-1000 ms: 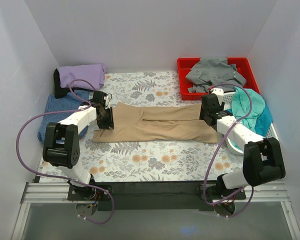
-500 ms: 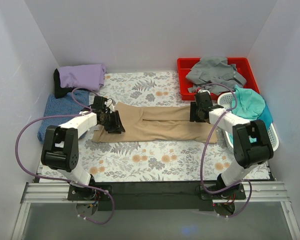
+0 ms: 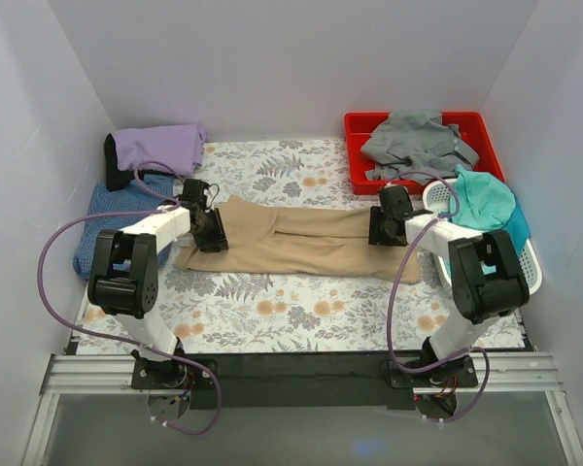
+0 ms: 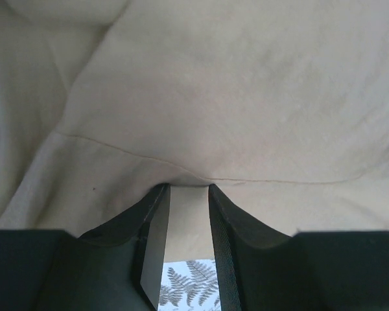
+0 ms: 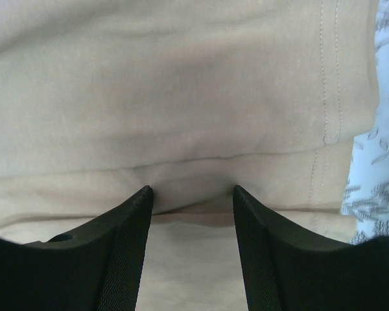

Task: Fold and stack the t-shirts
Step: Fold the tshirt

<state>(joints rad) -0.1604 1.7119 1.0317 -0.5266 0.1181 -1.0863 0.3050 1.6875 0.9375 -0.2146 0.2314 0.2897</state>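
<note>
Floral counter [image 3: 301,316]. Tan t-shirt [image 3: 301,243] lies mid-counter, folded into a long left-right strip. Left gripper [image 3: 211,231] is part open on the cloth near its left end, right gripper [image 3: 381,228] is open at its right end. Textured blue t-shirt [image 3: 102,218] lies at the left edge. Teal t-shirt [image 3: 486,199] is in the white basket [image 3: 530,262] on the right. Lavender t-shirt [image 3: 160,146] sits folded far left. Grey t-shirt [image 3: 418,141] is bunched in the red bin [image 3: 360,126] far right.

Tan t-shirt [image 3: 301,243], lavender t-shirt [image 3: 160,148], blue t-shirt [image 3: 102,218], grey t-shirt [image 3: 418,141] and teal t-shirt [image 3: 486,199]; red bin [image 3: 353,155]; leaf-and-flower-printed table [image 3: 301,311].
</note>
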